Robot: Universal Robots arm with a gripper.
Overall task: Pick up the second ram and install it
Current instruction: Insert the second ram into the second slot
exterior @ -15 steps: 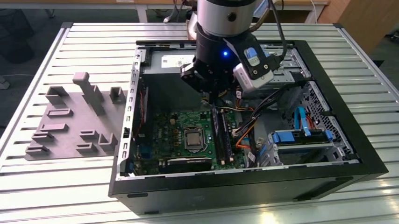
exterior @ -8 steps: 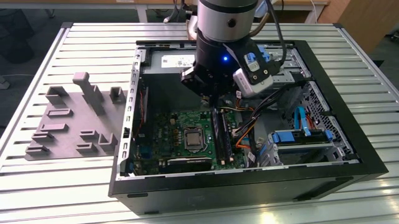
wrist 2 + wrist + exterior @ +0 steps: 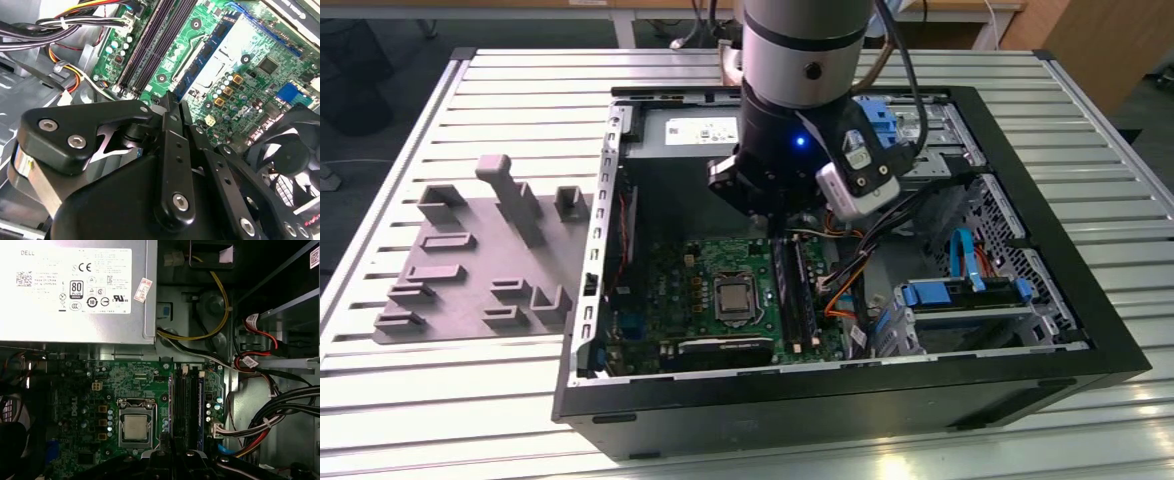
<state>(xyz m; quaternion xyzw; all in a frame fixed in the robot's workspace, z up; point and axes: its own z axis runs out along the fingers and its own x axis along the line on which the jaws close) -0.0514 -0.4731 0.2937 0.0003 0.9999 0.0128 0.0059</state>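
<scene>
Listing from the exterior view's left: tray (image 3: pixel 467 262), bare of sticks; case (image 3: pixel 854 390); arm over slots (image 3: pixel 795 292). In the second wrist view, gripper (image 3: pixel 169 104) looks closed on ram (image 3: pixel 207 47), held just above the board. Step, as judged: installing. Next calls for aligning ram with a free slot and pressing squarely.

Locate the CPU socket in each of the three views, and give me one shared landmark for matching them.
Exterior view: CPU socket at the middle of the green motherboard, to the exterior view's left of the black RAM slot rails.
Second wrist view: socket on the board, alongside the rails.
First wrist view: socket beside the rails.
Shared landmark: the black RAM slot rails.
</scene>
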